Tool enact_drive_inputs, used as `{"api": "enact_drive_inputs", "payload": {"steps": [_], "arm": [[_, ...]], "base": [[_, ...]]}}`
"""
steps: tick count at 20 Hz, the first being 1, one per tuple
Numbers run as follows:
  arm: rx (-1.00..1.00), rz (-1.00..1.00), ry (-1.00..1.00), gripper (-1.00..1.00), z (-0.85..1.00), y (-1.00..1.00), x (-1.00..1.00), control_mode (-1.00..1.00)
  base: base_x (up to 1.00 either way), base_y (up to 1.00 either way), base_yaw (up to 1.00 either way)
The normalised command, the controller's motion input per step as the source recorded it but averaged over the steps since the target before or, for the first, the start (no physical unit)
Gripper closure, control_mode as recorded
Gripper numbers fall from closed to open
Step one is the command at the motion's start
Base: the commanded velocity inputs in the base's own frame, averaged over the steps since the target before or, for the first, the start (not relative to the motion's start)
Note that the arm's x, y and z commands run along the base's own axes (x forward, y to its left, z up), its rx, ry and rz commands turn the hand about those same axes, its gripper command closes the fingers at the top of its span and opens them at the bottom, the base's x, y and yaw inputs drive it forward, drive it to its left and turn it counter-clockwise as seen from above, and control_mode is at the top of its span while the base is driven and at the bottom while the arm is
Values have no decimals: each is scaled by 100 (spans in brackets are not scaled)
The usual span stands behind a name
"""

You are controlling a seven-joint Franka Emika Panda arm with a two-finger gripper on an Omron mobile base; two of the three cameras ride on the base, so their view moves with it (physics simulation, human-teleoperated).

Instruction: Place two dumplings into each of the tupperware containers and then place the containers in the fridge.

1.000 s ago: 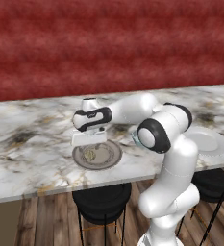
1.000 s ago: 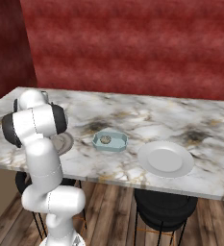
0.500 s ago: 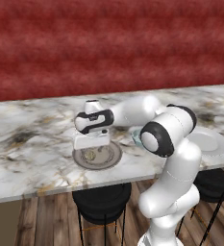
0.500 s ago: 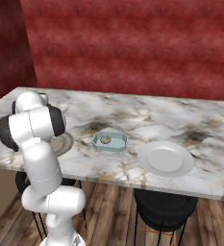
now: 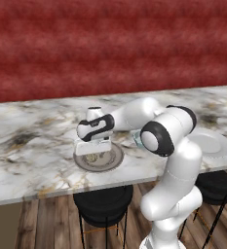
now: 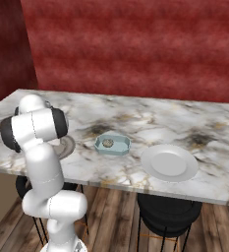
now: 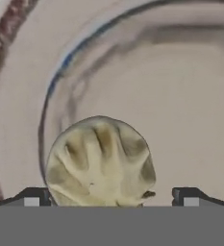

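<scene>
A tan, pleated dumpling (image 7: 101, 163) lies on the round grey-brown plate (image 7: 51, 96), between my two dark fingertips (image 7: 31, 197). My gripper (image 7: 111, 198) is open and straddles it, with a gap only on the right side. From the left base view, the gripper (image 5: 92, 151) hangs low over that plate (image 5: 114, 163), just above the dumpling (image 5: 91, 158). One light-blue tupperware container (image 6: 113, 145) stands mid-counter with a dumpling (image 6: 107, 143) inside. The arm partly hides the container (image 5: 136, 139) in the left base view. The fridge is out of view.
A round white plate (image 6: 169, 163) sits right of the container, near the counter's front edge (image 5: 210, 144). Black stools (image 5: 103, 202) stand under the marble counter (image 6: 135, 118). A red wall runs behind it.
The gripper has come down toward the grey-brown plate and stays open. The container and white plate have not moved.
</scene>
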Motion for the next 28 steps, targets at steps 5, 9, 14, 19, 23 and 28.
{"api": "enact_drive_inputs", "payload": {"steps": [5,9,14,19,23,28], "arm": [[0,0,0,-100,-12,17,3,-100],[0,0,0,-100,-12,18,1,-100],[0,0,-7,100,-8,10,10,-100],[0,2,-3,100,12,-13,8,-100],[0,0,0,100,79,-66,5,-100],[5,3,-2,100,44,-100,5,-100]], "base": [[0,0,0],[0,0,0],[0,0,0],[0,0,0],[0,0,0],[0,0,0]]}}
